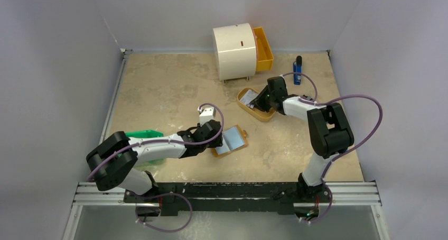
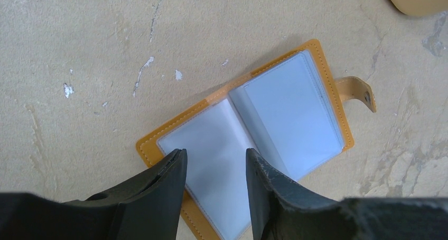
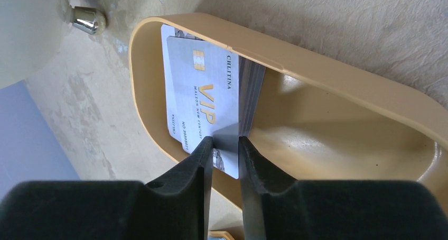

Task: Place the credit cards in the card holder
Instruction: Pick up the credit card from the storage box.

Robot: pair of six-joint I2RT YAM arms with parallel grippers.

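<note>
Taking the top view as a clock from the centre of the table (image 1: 158, 86): the card holder (image 1: 231, 140) lies open at 6 o'clock, with my left gripper (image 2: 215, 154) over its 9 o'clock page. The tray (image 1: 244, 97) sits just off centre toward 2, with the credit cards (image 3: 203, 92) stacked inside (at one short end) and my right gripper (image 3: 225, 140) at their corner. Farther out at 2 lies a pen-like thing (image 1: 298, 71). A drum cabinet (image 1: 234, 51) stands at 12, its drawer (image 1: 263, 48) out toward 3. A flat object (image 1: 143, 134) lies at 8, partly under my left arm.

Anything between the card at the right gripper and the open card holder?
Nothing on the table between tray and card holder. The open left gripper is over the holder's left page; the other page is free.
</note>
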